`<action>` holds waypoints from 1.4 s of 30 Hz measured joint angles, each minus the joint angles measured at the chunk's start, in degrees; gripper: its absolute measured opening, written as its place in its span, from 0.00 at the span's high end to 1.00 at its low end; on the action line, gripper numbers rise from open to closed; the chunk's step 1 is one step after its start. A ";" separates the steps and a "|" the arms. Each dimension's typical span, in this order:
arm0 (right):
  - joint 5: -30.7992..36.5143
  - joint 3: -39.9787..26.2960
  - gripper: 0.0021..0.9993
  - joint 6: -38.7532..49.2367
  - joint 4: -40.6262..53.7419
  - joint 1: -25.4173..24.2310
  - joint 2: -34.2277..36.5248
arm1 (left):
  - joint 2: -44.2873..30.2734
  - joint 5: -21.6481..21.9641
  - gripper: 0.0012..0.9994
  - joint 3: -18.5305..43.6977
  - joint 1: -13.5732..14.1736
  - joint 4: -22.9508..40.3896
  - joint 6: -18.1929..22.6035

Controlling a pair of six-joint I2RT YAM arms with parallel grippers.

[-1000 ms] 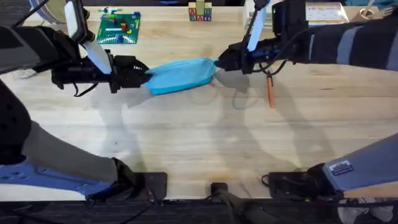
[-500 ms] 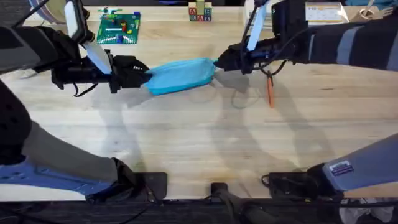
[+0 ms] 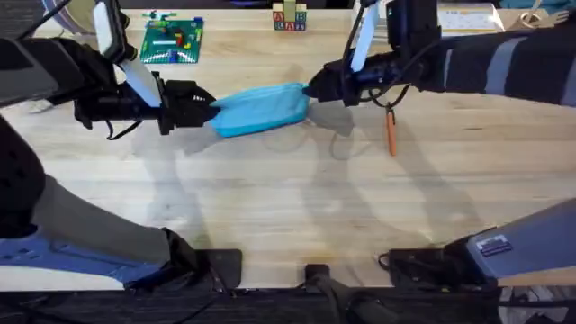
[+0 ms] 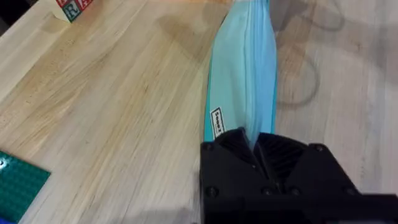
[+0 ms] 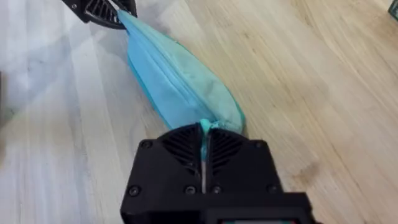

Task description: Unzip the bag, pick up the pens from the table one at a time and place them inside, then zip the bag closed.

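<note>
Pouch-opening is the step in hand, judging by the layout. A light blue bag (image 3: 261, 109) lies on the far half of the wood-grain worktop (image 3: 288, 207), stretched between two robot grippers. From the left wrist view its zipper line looks closed along the visible length, so unzipping seems barely begun, if at all. An orange pen (image 3: 391, 133) with a black end rests on the worktop just right of the bag, apart from it and not yet picked up. Loading the pens and zipping shut are both left to do.

The left gripper (image 3: 205, 103) reaches in low and level from the left, its black fingers pressed together, pinching the bag's left end. The right gripper (image 3: 312, 89) comes in from the right, also low and roughly level, its fingers closed on the bag's right tip, where the pull probably sits, though the pull itself is hidden. The two arms face each other along the bag's length.

A green brick baseplate (image 3: 172, 41) and letter blocks (image 3: 289, 18) sit near the far edge.
</note>
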State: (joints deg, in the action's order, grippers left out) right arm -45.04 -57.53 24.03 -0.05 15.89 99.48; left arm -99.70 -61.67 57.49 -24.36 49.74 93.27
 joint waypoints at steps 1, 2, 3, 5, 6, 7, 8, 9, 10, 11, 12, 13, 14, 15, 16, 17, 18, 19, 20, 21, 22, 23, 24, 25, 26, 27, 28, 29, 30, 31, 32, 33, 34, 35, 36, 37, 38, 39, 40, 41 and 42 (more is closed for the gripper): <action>0.01 -0.09 0.97 -0.32 -0.07 0.16 0.00 | 0.00 0.00 0.96 0.00 0.00 0.00 0.00; -0.06 -0.14 0.97 -0.52 -0.21 0.24 0.00 | 0.00 0.00 0.96 0.00 0.00 0.00 0.00; -0.22 -0.23 0.97 -0.82 -0.35 0.34 0.00 | 0.00 0.00 0.96 0.00 0.00 0.00 0.00; -0.43 -0.49 0.97 -1.32 -0.52 0.40 -0.03 | 0.00 0.00 0.96 0.00 0.00 0.00 0.00; -0.44 -0.50 0.97 -1.36 -0.54 0.45 -0.14 | 0.00 0.00 0.96 0.00 0.00 0.00 0.00; -0.43 -0.52 0.97 -1.55 -0.49 0.45 -0.35 | 0.00 0.00 0.96 0.00 -0.02 -0.01 0.00; -0.45 -0.52 0.97 -1.61 -0.46 0.46 -0.69 | 0.00 0.00 0.96 0.00 0.00 0.00 0.00; -0.46 -0.51 0.97 -1.75 -0.44 0.49 -1.21 | 0.00 0.02 0.96 0.00 0.00 0.00 0.00; -0.48 -0.50 0.97 -1.75 -0.42 0.49 -1.79 | 0.00 0.01 0.96 0.00 -0.01 0.00 0.00; -0.46 -0.52 0.97 -1.76 -0.38 0.51 -2.47 | 0.00 0.02 0.96 0.00 -0.02 0.02 0.00; -0.42 -0.51 0.97 -1.77 -0.31 0.60 -3.16 | 0.00 0.02 0.96 0.00 -0.07 0.00 0.00; -0.44 -0.49 0.97 -1.77 -0.25 0.68 -3.65 | 0.00 0.04 0.96 0.00 -0.11 -0.02 0.00; -0.46 -0.51 0.97 -1.77 -0.26 0.78 -4.16 | 0.00 0.04 0.96 0.00 -0.11 -0.01 0.00; -0.46 -0.52 0.97 -1.77 -0.28 0.82 -4.52 | 0.00 0.09 0.96 0.00 -0.11 0.00 0.00; -0.46 -0.50 0.97 -1.77 -0.28 0.82 -4.77 | 0.00 0.17 0.96 0.00 -0.11 0.00 0.00; -0.46 -0.52 0.97 -1.79 -0.24 0.86 -4.92 | 0.00 0.20 0.96 0.00 -0.11 0.00 0.01; -0.46 -0.52 0.97 -1.81 -0.12 0.88 -4.98 | 0.00 0.20 0.96 0.00 -0.11 0.00 0.00; -0.46 -0.49 0.97 -1.95 -0.01 0.97 -4.98 | 0.00 0.20 0.96 0.00 -0.11 0.00 0.00; -0.45 -0.51 0.97 -1.98 0.05 0.97 -4.98 | 0.00 0.20 0.96 0.00 -0.11 0.00 0.00; -0.44 -0.51 0.97 -1.99 0.07 0.97 -4.98 | 0.00 0.20 0.96 0.00 -0.11 0.00 0.02; -0.44 -0.51 0.97 -2.01 0.07 0.97 -4.98 | 0.00 0.20 0.96 0.00 -0.11 0.00 0.02; -0.45 -0.51 0.97 -2.02 0.04 0.97 -4.98 | 0.00 0.20 0.96 0.00 -0.11 0.00 0.00; -0.44 -0.49 0.97 -2.03 0.04 0.97 -4.98 | 0.00 0.20 0.96 0.00 -0.11 0.00 0.00; -0.44 -0.52 0.97 -2.05 0.04 0.97 -4.98 | 0.00 0.20 0.96 0.00 -0.11 0.00 0.00; -0.44 -0.50 0.97 -2.21 0.07 0.97 -4.98 | 0.00 0.20 0.96 0.00 -0.11 0.00 0.00; -0.44 -0.49 0.97 -2.21 0.09 0.99 -4.98 | 0.00 0.20 0.96 0.00 -0.11 0.00 0.02; -0.44 -0.51 0.97 -2.23 0.09 1.06 -4.98 | 0.00 0.20 0.96 0.00 -0.11 0.00 0.02; -0.44 -0.50 0.97 -2.22 0.09 1.15 -4.96 | 0.00 0.20 0.96 0.00 -0.11 0.02 0.01; -0.43 -0.52 0.97 -2.23 0.07 1.30 -4.97 | 0.00 0.20 0.96 0.00 -0.11 0.02 0.00; -0.40 -0.52 0.97 -2.23 0.05 1.51 -4.96 | 0.00 0.20 0.96 0.00 -0.11 0.02 0.00; -0.42 -0.49 0.97 -2.25 0.06 1.75 -4.98 | 0.00 0.20 0.96 0.00 -0.11 0.02 0.00; -0.40 -0.50 0.97 -2.28 0.04 2.11 -4.98 | -0.01 0.20 0.96 0.00 -0.10 0.02 0.01; -0.39 -0.49 0.97 -2.40 0.02 2.48 -4.98 | 0.00 0.20 0.96 0.00 -0.04 0.02 0.02; -0.37 -0.49 0.97 -2.40 0.04 2.84 -4.96 | 0.00 0.20 0.96 0.00 0.00 0.02 0.02; -0.39 -0.50 0.97 -2.42 0.04 3.20 -4.96 | 0.00 0.20 0.96 0.00 0.00 0.00 0.01; -0.37 -0.49 0.97 -2.42 0.06 3.51 -4.96 | 0.00 0.20 0.96 0.00 0.00 0.02 0.02; -0.37 -0.49 0.97 -2.45 0.04 3.81 -4.98 | 0.00 0.20 0.96 0.00 0.00 0.00 0.02; -0.36 -0.51 0.97 -2.45 0.03 4.03 -4.96 | 0.00 0.20 0.96 0.00 0.00 0.00 0.02; -0.37 -0.51 0.97 -2.45 0.03 4.24 -4.96 | 0.00 0.20 0.96 0.00 0.00 0.00 0.01; -0.37 -0.50 0.97 -2.47 0.04 4.42 -4.96 | 0.00 0.20 0.96 0.00 0.00 0.00 0.00; -0.33 -0.52 0.97 -2.47 0.03 4.59 -4.96 | 0.00 0.20 0.96 0.00 0.00 0.00 0.01</action>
State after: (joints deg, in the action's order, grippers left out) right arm -45.37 -58.04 21.56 -0.03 20.48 94.52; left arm -99.70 -61.47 57.49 -24.36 49.74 93.28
